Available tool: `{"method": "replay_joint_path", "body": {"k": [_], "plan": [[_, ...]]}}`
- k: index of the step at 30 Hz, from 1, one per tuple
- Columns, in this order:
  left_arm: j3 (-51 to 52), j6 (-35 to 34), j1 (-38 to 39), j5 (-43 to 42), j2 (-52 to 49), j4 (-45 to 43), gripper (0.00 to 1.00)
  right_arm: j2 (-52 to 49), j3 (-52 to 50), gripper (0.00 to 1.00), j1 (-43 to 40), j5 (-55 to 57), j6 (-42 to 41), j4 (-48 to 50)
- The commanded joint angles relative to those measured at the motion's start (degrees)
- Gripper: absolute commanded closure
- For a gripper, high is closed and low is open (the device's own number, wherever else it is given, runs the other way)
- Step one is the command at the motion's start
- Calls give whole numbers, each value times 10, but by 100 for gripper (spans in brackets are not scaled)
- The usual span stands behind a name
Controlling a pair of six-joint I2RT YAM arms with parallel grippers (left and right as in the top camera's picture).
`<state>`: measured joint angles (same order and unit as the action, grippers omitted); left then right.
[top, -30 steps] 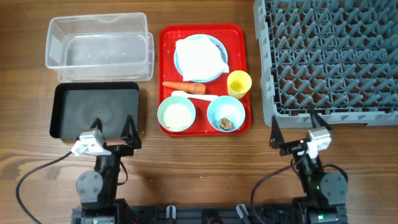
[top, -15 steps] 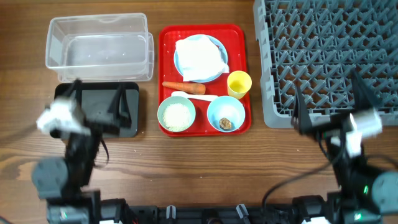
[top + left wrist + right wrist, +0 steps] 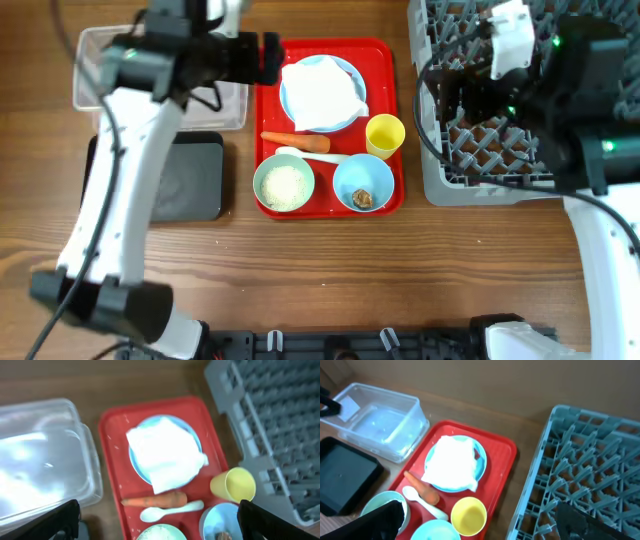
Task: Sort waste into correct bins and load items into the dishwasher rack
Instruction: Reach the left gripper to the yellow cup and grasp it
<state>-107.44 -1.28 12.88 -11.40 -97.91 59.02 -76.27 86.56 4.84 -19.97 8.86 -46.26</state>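
Crumpled white napkin (image 3: 322, 92) spread over the light-blue plate (image 3: 287, 98) at the far end of the red tray (image 3: 268, 60), hiding all but the plate's rim. Just nearer, orange carrot (image 3: 295, 141) lying crosswise, with white spoon (image 3: 312, 156) right beside it; too close to tell whether touching. On the tray's right side, yellow cup (image 3: 384, 135), mouth up. At the near end, pale-green bowl (image 3: 262, 180) holding white rice (image 3: 286, 186), and light-blue bowl (image 3: 345, 175) holding a small brown lump (image 3: 363, 199); both bowls cut off at the bottom edge of the wrist views.

Left of the red tray, clear tub (image 3: 88, 100), largely covered by the left arm (image 3: 110, 200) in the overhead view. Just nearer, black tray (image 3: 190, 180), its left part hidden under the same arm. To the right, grey rack (image 3: 470, 188), much of it blocked by the right arm (image 3: 600, 240) and cut off at the frame edge.

High over the red tray's far-left side, left gripper (image 3: 160, 522), jaws spread wide and empty, only the dark fingertips showing at the wrist view's lower corners. Over the rack, right gripper (image 3: 480, 522), likewise wide open and empty, fingertips blurred.
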Motion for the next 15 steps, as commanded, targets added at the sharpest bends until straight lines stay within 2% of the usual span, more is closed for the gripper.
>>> {"method": "replay_joint_path", "body": {"k": [1, 5, 6, 7, 9, 10, 11, 15], "plan": [[-12, 8, 34, -77, -43, -1, 0, -14, 13, 0, 0, -28, -19, -7], [-12, -6, 74, -177, -76, -72, 0, -15, 13, 0, -6, -12, -14, -7], [-12, -45, 88, -130, -92, -91, 0, -15, 13, 5, -13, 17, -16, -5], [-12, -76, 99, -93, -110, -100, 0, -15, 13, 14, -21, 54, -29, -5], [-12, -98, 117, -78, -161, -113, 7, -15, 13, 16, -50, 140, -85, -5], [-12, -99, 123, -78, -185, -116, 13, -15, 13, 16, -69, 159, -104, -7], [-12, -102, 131, -78, -209, -116, 24, -15, 13, 13, -83, 160, -106, -10], [-12, -101, 157, -69, -249, -118, 31, -15, 12, 11, -111, 160, -106, -28]]}}
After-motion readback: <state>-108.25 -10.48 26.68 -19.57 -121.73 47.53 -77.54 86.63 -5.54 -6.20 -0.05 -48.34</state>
